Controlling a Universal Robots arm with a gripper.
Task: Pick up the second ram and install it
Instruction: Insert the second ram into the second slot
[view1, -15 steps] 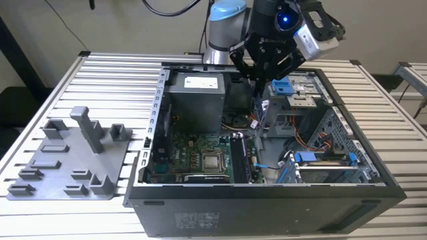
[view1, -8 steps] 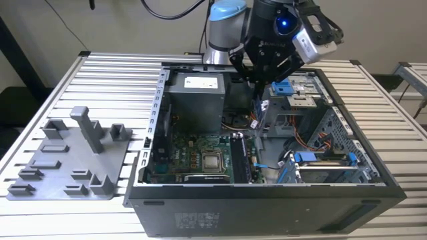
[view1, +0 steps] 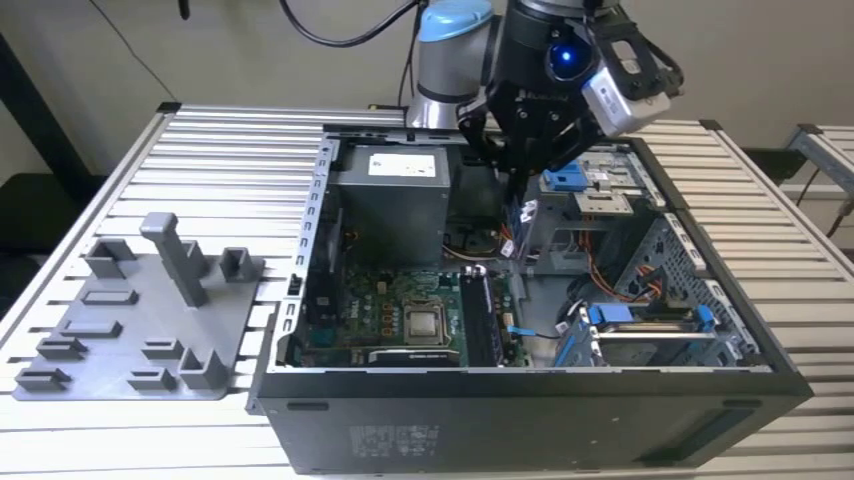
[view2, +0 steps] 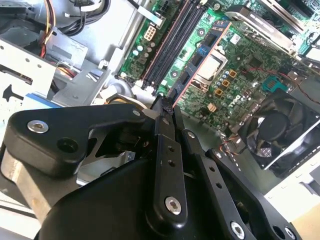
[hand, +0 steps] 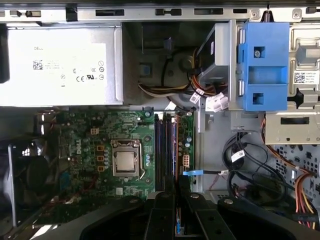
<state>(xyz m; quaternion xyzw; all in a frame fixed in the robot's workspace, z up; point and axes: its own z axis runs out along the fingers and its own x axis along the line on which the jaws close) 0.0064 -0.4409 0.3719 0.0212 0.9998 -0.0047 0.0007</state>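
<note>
Second ram: a long, narrow, dark blue-green circuit-board stick (hand: 176, 223). The first wrist view shows it edge-on as a thin strip between the fingers, so little of its face can be made out.
Gripper: a black, multi-link metal gripper (hand: 176, 197) (view2: 163, 106) (view1: 514, 178). Its fingers are drawn close together and appear to pinch the stick between them.
Position: the held stick hangs over the inside of the open case. In the first wrist view it is roughly in line with the memory slots.
Memory slots: long black parallel plastic slots (hand: 163, 145) along one edge of the motherboard.
Motherboard: a flat green circuit board (hand: 75, 150) with a square silver processor socket (hand: 125, 161) near its middle.
Case: a black metal computer tower (view1: 534, 410) lying on its side with the side panel off.
Power supply: a grey metal box (hand: 55, 65) at the back of the case.
Drive bracket: blue plastic (hand: 262, 65), beside the power supply.
Table: white slatted metal (view1: 227, 140). A grey plastic fixture tray (view1: 134, 320) sits on it, at the exterior view's left of the case.
</note>
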